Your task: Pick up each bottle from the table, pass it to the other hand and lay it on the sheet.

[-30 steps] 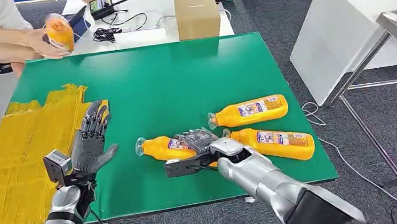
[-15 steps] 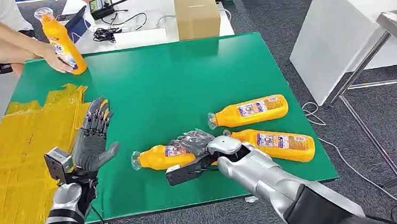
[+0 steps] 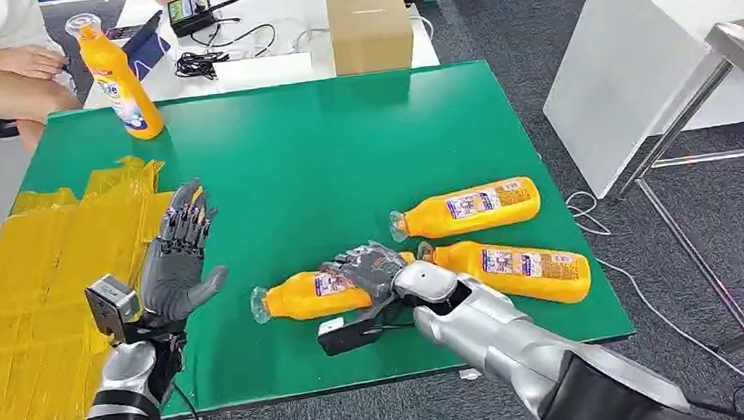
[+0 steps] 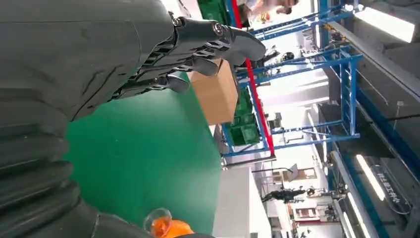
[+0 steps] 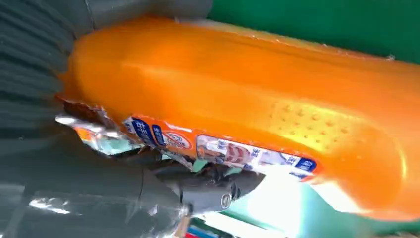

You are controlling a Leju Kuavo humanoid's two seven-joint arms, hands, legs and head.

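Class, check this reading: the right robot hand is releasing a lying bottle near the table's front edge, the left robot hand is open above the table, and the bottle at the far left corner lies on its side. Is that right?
One thing is wrong. The head view shows the far-left bottle standing upright, not lying. The rest holds: the right robot hand is releasing a lying bottle, and the left robot hand is open above the table.

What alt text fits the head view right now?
The right hand is releasing a lying orange bottle on the green table, two more bottles beside it. The left hand is open by the yellow sheet; another bottle stands at the far corner.
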